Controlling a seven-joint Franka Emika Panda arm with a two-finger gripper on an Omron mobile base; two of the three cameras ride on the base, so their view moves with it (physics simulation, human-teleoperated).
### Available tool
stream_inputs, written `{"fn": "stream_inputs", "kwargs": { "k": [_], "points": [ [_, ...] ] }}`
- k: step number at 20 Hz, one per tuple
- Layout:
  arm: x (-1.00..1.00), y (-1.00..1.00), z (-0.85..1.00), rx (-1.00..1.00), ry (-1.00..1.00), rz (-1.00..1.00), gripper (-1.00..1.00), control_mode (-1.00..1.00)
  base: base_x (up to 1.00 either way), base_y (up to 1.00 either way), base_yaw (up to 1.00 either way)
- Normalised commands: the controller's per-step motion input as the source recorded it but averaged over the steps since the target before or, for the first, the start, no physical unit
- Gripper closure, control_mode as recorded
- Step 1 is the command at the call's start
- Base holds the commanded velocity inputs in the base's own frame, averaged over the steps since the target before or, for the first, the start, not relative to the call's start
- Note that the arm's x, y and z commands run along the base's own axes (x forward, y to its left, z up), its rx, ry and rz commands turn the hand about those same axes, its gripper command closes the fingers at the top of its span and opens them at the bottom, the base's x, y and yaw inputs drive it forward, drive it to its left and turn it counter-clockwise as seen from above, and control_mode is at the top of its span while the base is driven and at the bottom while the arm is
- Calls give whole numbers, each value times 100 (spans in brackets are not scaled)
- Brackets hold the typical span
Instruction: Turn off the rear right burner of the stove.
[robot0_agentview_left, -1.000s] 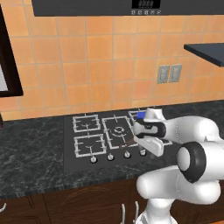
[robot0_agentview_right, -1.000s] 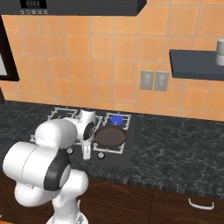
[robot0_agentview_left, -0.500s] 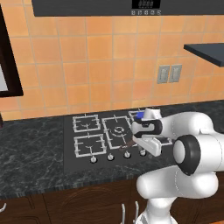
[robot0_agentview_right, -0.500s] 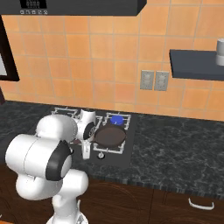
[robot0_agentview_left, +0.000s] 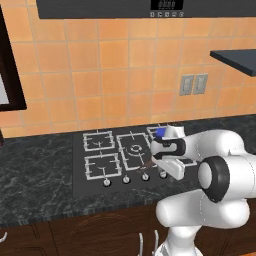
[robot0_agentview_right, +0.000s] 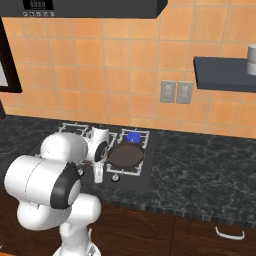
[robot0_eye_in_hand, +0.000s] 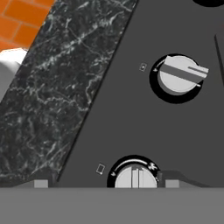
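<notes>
The stove (robot0_agentview_left: 80, 167) is a black glass cooktop with silver grates and a row of round silver knobs along its front. A blue flame burns on the rear right burner (robot0_agentview_left: 161, 132) (robot0_agentview_right: 133, 136). My gripper (robot0_agentview_left: 167, 170) (robot0_agentview_right: 98, 175) hangs low over the right end of the knob row. In the hand view its jaws (robot0_eye_in_hand: 106, 181) stand open, apart on either side of a silver knob (robot0_eye_in_hand: 134, 176), which lies nearer the right fingertip (robot0_eye_in_hand: 171, 180). A second knob (robot0_eye_in_hand: 178, 75) lies further along the row.
A dark pan (robot0_agentview_right: 125, 155) sits on the front right burner, close beside my hand. Black marble counter (robot0_eye_in_hand: 48, 96) borders the stove (robot0_agentview_right: 145, 176). An orange tiled wall with an outlet (robot0_agentview_right: 175, 92) rises behind, and a dark shelf (robot0_agentview_right: 225, 74) hangs at the right.
The jaws have narrowed slightly. The hand has shifted a little left over the knob row, and the elbow has risen a little.
</notes>
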Motion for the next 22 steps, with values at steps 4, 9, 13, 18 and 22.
{"fn": "stream_inputs", "kwargs": {
  "k": [4, 9, 13, 18, 22],
  "points": [
    [-6, 7, -25, 0, 0, -1, 100, -100, 0, 0, 0],
    [-4, 5, -22, 0, 0, 0, 100, -100, 0, 0, 0],
    [-11, 4, -19, 1, 0, 0, 100, -100, 0, 0, 0],
    [-23, 0, -18, 1, -1, -3, 100, -100, 0, 0, 0],
    [-28, 0, -18, 0, -1, -7, 100, -100, 0, 0, 0]
  ]
}}
